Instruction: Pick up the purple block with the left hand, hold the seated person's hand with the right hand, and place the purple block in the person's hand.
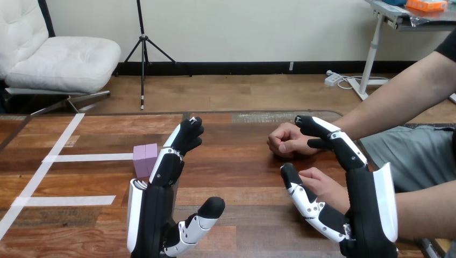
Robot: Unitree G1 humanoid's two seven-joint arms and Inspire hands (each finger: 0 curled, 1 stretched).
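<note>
Purple, cube-shaped and plain-faced, the block (pixel 144 159) sits on the wooden desk (pixel 242 161) left of its middle, about halfway between the far and near edges. It has not yet been lifted. The robot's left hand (pixel 156 215) stands upright just beside it, on the side toward the desk's middle. Its fingers (pixel 185 137) are nearly straight and its thumb is splayed, so it holds nothing; its palm faces away from the block.

Toward the desk's right edge, the robot's right hand (pixel 365 204) is spread wide, with its fingers (pixel 336 142) extended. The person's nearer hand (pixel 322 185) lies in the gap between its thumb and fingers, likely offered for holding, but nothing is curled round it. The person's farther hand (pixel 287 141) rests as a loose fist closer to the far edge.

By count there are one block, two robot hands, two hands of the person, and three strips of white tape (pixel 88 157) near the left edge.
</note>
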